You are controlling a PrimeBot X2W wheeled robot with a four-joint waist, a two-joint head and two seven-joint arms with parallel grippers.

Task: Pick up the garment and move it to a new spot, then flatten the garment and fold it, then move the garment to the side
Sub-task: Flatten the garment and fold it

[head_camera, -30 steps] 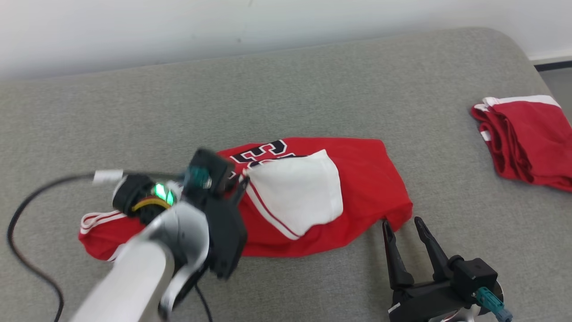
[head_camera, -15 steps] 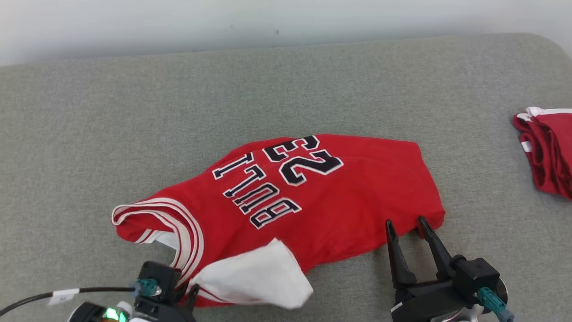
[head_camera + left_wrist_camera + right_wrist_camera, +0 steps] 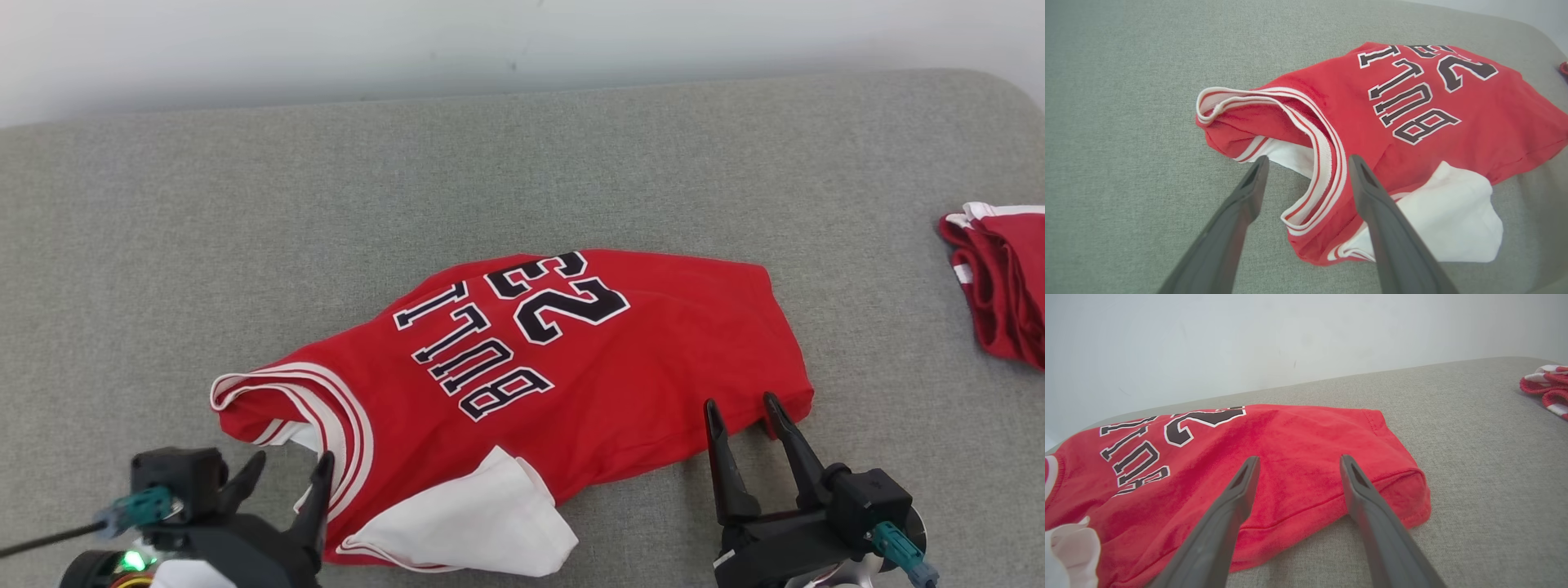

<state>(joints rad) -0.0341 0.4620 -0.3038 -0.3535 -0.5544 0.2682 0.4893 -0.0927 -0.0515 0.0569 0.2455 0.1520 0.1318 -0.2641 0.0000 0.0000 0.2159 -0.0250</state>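
Observation:
The garment is a red jersey with black lettering and white-striped trim, lying crumpled on the grey surface with a white sleeve folded out at its near edge. My left gripper stands open at the lower left, its fingers straddling the striped neck trim with nothing clamped. My right gripper is open at the jersey's near right hem, fingertips just over the cloth's edge. In the right wrist view the red fabric lies between and beyond the two fingers.
A second red garment with white trim lies bunched at the right edge of the grey padded surface. A pale wall runs along the far side. A black cable trails from my left wrist at the lower left.
My left gripper has let go of the white sleeve's striped edge and opened. The white sleeve settled on the surface. The right gripper has stayed put; the camera has shifted a little.

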